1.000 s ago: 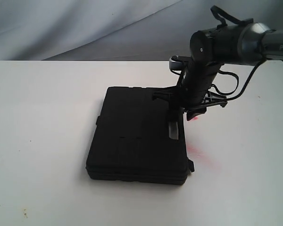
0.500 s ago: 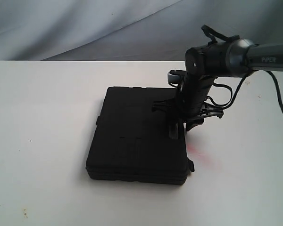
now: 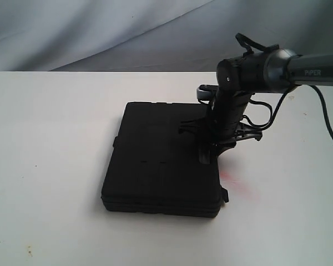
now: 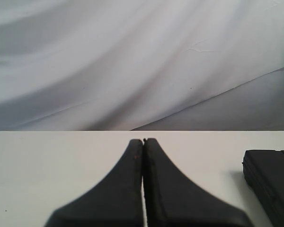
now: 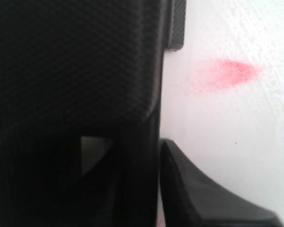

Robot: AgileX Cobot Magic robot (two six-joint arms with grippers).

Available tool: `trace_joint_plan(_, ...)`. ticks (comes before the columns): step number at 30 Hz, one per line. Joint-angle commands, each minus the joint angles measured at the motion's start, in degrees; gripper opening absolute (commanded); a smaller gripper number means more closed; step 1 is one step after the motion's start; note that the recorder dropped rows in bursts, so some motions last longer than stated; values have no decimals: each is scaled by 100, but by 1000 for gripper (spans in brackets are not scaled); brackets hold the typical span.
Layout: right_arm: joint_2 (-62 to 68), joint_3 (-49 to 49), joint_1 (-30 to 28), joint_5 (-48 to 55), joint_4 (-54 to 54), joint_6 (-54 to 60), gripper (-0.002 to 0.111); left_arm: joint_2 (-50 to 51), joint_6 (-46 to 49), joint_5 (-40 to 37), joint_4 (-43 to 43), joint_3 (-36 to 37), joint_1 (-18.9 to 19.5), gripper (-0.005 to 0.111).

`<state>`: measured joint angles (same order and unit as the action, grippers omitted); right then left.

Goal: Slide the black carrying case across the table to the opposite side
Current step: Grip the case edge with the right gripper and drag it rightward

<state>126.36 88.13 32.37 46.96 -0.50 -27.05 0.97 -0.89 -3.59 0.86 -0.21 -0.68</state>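
The right claw [image 3: 215,151] has sunk lower, jaws spread astride the edge of the black carrying case [image 3: 155,160] beneath it, one finger over the lid, one outside over the table [image 3: 55,138]. The case has not shifted, so the push seems only now set up. The left claw [image 4: 143,146] sits clenched, far off

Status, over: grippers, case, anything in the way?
Left gripper shut, apart from the black carrying case. Right gripper open, straddling its right edge. No obstacle visible on the table, only a red smudge.
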Motion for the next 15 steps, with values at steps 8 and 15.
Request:
trace_joint_plan(8, -13, -36, -36, -16, 19, 119, 0, -33, -58, 25, 7, 21, -4, 0)
trace_joint_plan(15, -99, -36, -58, -28, 50, 332, 0, -33, -58, 25, 7, 21, -4, 0)
